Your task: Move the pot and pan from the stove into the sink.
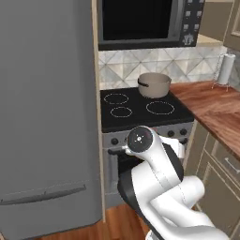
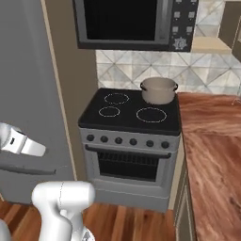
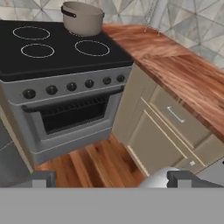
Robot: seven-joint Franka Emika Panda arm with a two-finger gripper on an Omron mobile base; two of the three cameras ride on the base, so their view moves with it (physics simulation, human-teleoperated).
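The beige pot [image 1: 153,84] [image 2: 159,90] [image 3: 83,18] stands upright on the back right burner of the black stove [image 1: 140,111] [image 2: 128,120] [image 3: 57,61]. The other three burner rings are bare. My gripper [image 3: 111,180] hangs in front of the stove, below its top and well short of the pot. It is open, with its dark fingertips [image 3: 41,178] far apart and nothing between them. My white arm is folded low in front of the oven door. The pan and the sink are out of view.
A wooden counter [image 1: 213,108] [image 2: 212,141] [image 3: 175,65] runs right of the stove, over beige drawers [image 3: 173,116]. A tall grey fridge [image 1: 47,117] stands to the left, a dark microwave [image 1: 140,21] above. A paper towel roll [image 1: 226,69] stands at the counter's back.
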